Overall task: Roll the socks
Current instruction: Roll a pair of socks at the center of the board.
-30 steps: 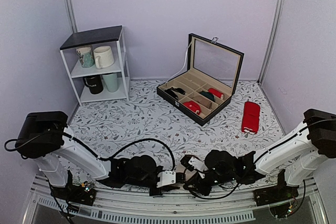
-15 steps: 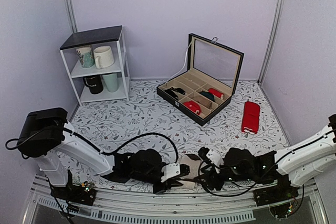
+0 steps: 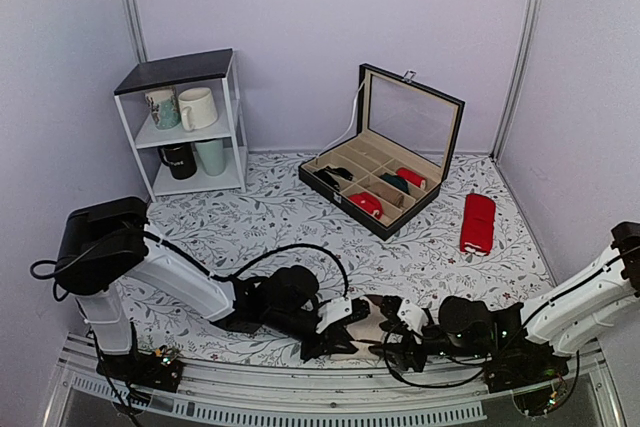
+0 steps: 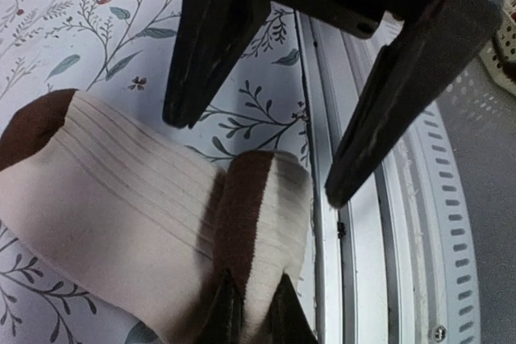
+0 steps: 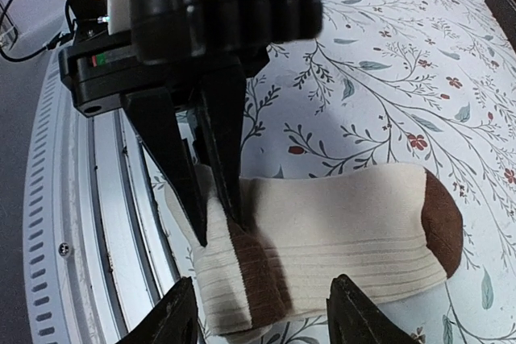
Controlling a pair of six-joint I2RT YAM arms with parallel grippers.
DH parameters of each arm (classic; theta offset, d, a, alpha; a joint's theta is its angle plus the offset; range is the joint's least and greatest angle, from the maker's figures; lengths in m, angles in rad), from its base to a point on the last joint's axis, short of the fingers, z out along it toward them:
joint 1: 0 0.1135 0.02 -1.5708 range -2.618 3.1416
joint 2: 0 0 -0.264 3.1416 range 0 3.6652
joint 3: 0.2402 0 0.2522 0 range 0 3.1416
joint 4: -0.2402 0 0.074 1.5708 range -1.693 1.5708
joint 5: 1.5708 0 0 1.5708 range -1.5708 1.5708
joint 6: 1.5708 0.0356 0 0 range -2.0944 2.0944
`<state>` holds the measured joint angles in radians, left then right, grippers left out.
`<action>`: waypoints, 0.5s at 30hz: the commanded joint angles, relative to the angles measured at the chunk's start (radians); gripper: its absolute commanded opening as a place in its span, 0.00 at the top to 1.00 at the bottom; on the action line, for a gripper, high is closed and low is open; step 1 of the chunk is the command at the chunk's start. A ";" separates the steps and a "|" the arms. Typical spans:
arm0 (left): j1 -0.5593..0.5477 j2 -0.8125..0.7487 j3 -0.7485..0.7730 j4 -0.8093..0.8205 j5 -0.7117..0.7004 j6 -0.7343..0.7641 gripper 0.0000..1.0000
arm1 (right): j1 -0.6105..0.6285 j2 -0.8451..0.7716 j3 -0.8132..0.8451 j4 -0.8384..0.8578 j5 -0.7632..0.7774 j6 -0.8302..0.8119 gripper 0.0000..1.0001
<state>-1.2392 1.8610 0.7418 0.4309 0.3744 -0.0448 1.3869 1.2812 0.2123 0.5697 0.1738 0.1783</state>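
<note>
Both white-and-black arms [image 3: 180,277] lay low, angled inward. The black two-finger left claw [image 4: 254,308] was pinched shut on cream-and-brown banded socks [image 5: 347,215]; the right claw [image 5: 264,288] stood parted, facing it.

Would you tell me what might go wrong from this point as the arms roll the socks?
1. The left gripper pinches only the brown-banded cuff edge of the socks, so a pull may slip the fabric out.
2. The right gripper, open, hangs close to the left one over the same end, and their fingers might collide.
3. The cuff lies beside the metal rail along the near edge, where it could drop off or snag.
</note>
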 commanded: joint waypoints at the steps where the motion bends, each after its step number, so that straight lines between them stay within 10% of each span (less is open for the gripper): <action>1: 0.005 0.095 -0.038 -0.214 0.018 -0.016 1.00 | 0.005 0.086 0.044 0.086 -0.010 -0.011 0.44; 15: 0.008 0.096 -0.039 -0.198 0.030 -0.009 1.00 | 0.009 0.214 0.050 0.122 -0.107 0.097 0.52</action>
<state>-1.2308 1.8790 0.7490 0.4465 0.4118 -0.0544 1.3876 1.4635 0.2489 0.6525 0.1097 0.2302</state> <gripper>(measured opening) 0.053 0.525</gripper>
